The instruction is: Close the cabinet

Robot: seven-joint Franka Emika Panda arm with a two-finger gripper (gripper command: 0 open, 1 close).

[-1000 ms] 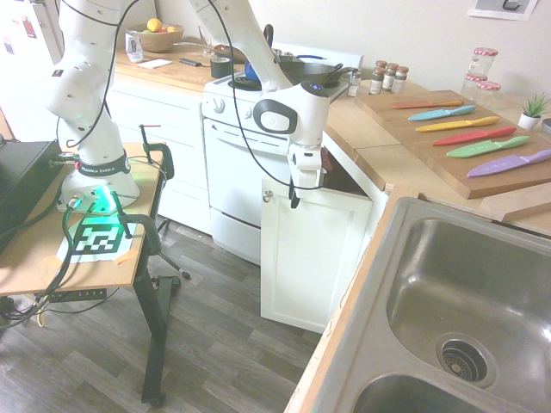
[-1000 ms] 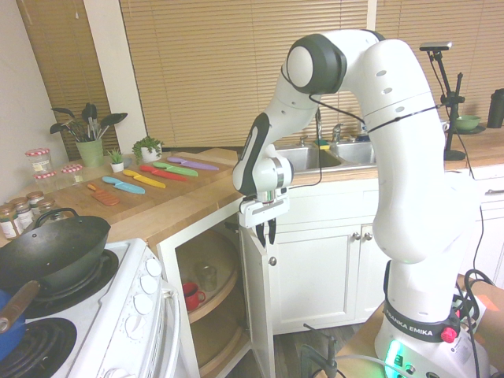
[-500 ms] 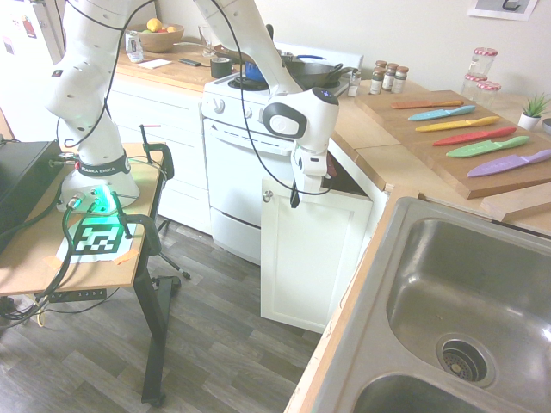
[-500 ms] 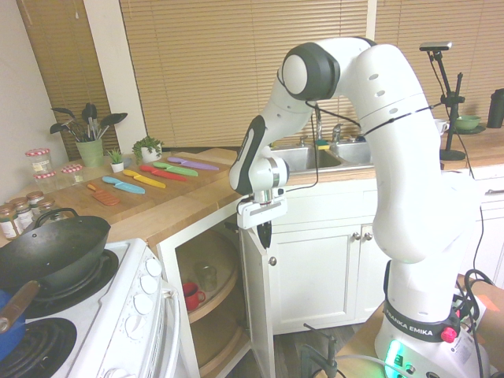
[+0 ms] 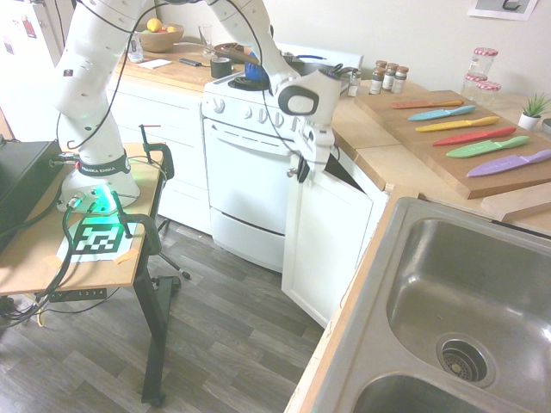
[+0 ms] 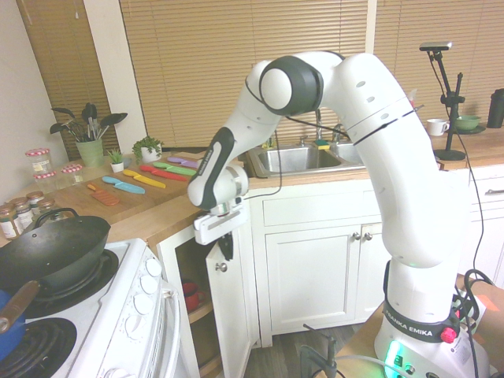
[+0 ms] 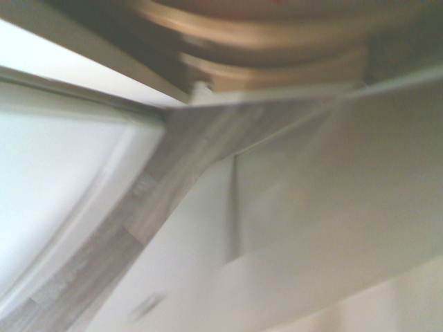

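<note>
Cabinet door [image 5: 331, 232] is standing partly open, hinged at the corner base cabinet between the white oven [image 5: 250, 172] and the sink run, and it is making only a narrow angle with the cabinet front. The end effector [image 5: 301, 172], with its two fingers pressed together and holding nothing, is pointing down and is pressing against the top outer edge of the door, just above the small round silver knob [image 6: 221, 267]. So the step in hand, as I judge it, is the pushing of the door toward its frame, and it is more than half done. For the next move the arm is needing to continue pushing in the same direction until the door is lying flat with the neighbouring fronts, and then to pull away without catching the knob.

Inside the opening a round wooden shelf and a red cup [image 6: 189, 295] are showing. Along the back of the wooden counter [image 5: 379, 142], colourful knives [image 5: 465, 129] are lying on cutting boards, with spice jars [image 5: 387, 77] near the stove. A dark wok [image 6: 51, 252] is sitting on the stove, and a steel sink [image 5: 456, 301] is filling the near corner. The floor is grey wood planks.
</note>
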